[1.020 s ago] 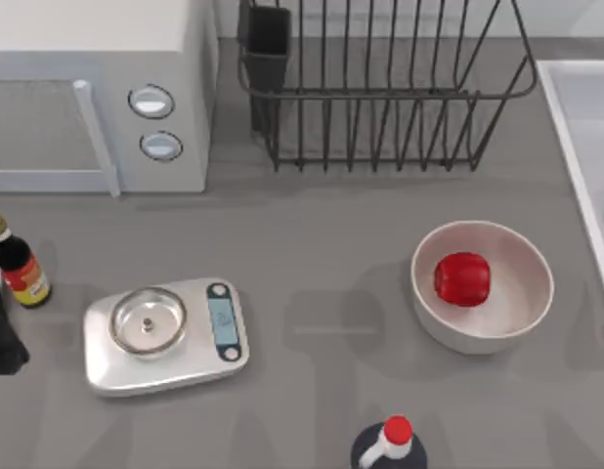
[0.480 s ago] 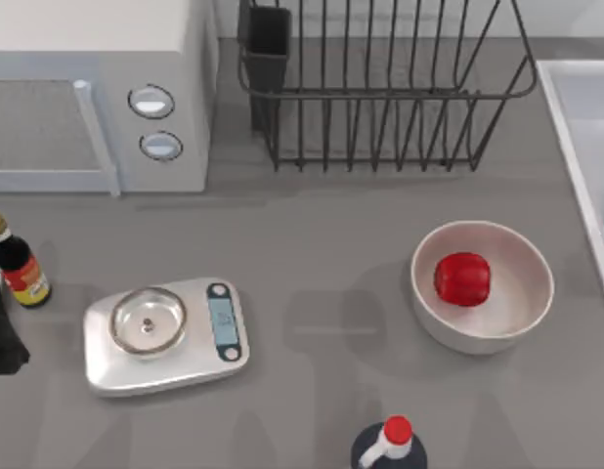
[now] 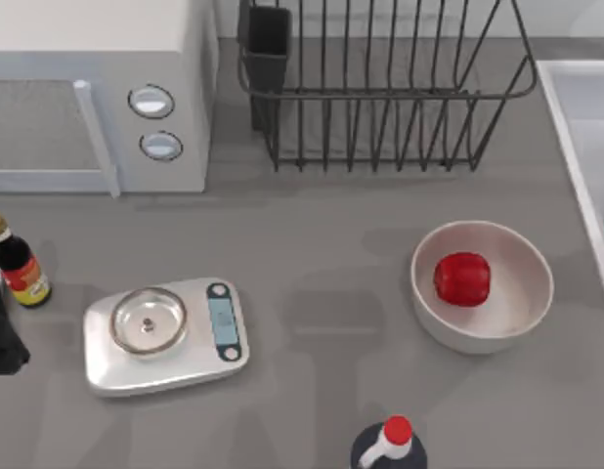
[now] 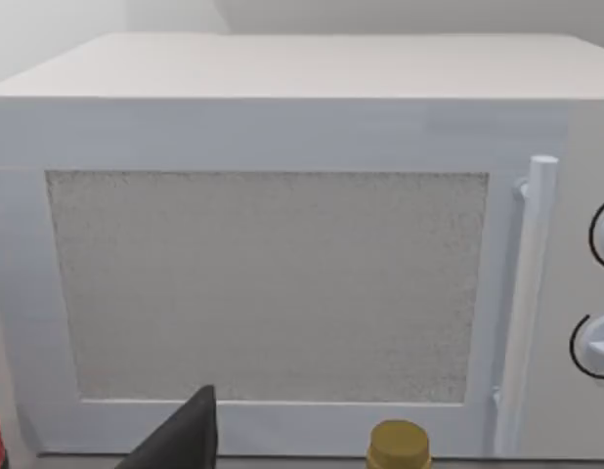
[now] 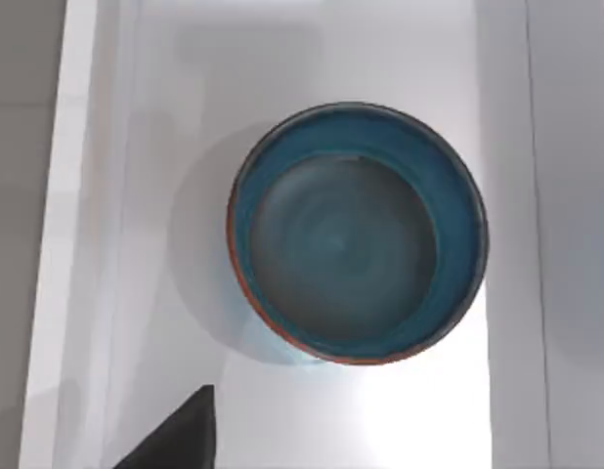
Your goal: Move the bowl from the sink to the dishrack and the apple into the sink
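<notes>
The teal-blue bowl (image 5: 357,233) with its orange-red rim rests upright in the pale sink (image 5: 87,244). My right gripper (image 5: 180,435) hovers above the basin, a dark part of it showing beside the bowl and apart from it. In the top view the sink (image 3: 576,107) runs along the right edge. The red apple (image 3: 462,278) lies inside an off-white bowl (image 3: 532,293) on the counter. The black wire dishrack (image 3: 380,93) stands at the back. My left gripper (image 4: 180,438) is parked in front of the microwave.
A white microwave (image 3: 97,88) fills the back left. A silver scale (image 3: 165,332) sits front left beside a dark sauce bottle (image 3: 19,269). A red-capped bottle (image 3: 390,440) stands at the front edge. The left arm (image 3: 1,337) is at the left edge.
Faint shadows on the tabletop have drifted. The apple, the bowls and the other objects stay where they were.
</notes>
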Controlling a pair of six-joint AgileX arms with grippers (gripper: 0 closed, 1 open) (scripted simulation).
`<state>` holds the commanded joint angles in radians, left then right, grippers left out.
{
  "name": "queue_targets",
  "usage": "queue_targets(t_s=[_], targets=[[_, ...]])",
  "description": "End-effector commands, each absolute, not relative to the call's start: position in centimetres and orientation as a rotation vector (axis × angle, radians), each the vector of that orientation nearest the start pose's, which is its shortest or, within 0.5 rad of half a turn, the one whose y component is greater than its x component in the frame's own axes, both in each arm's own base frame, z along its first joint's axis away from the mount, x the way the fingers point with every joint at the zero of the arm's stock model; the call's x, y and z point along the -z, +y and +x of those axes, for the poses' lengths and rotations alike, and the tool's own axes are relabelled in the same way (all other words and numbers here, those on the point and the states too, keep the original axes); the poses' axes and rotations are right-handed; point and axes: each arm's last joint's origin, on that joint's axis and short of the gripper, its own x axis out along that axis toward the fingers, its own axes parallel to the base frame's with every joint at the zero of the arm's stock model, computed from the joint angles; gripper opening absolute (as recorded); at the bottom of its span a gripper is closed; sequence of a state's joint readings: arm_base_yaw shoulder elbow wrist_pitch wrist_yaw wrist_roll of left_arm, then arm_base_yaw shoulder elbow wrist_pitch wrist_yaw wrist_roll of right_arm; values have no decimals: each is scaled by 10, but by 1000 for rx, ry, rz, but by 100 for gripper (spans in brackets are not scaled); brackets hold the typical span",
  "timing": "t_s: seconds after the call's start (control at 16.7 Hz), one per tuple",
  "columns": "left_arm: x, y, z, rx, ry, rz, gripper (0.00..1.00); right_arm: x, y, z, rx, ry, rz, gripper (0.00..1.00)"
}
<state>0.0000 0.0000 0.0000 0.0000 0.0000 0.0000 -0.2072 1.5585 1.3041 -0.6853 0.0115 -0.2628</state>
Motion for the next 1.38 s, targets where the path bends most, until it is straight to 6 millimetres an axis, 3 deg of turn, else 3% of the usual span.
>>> queue_targets(t_s=[0.12,0.3,0.48,0.6,0.96,1.38], targets=[[-160,-1,106,0,0,0,100,-245,-85,371,44,1143,-132,100],[-160,-1,106,0,0,0,100,-187,-112,419,6,1362,-82,100],[-160,-1,106,0,0,0,100,-145,-136,448,-16,1487,-35,100],[-160,-1,106,0,0,0,100,-131,-151,460,-20,1523,-11,100],[-160,-1,106,0,0,0,100,-144,-181,474,4,1482,8,100],[-160,-1,106,0,0,0,100,-149,-182,476,5,1469,2,100]])
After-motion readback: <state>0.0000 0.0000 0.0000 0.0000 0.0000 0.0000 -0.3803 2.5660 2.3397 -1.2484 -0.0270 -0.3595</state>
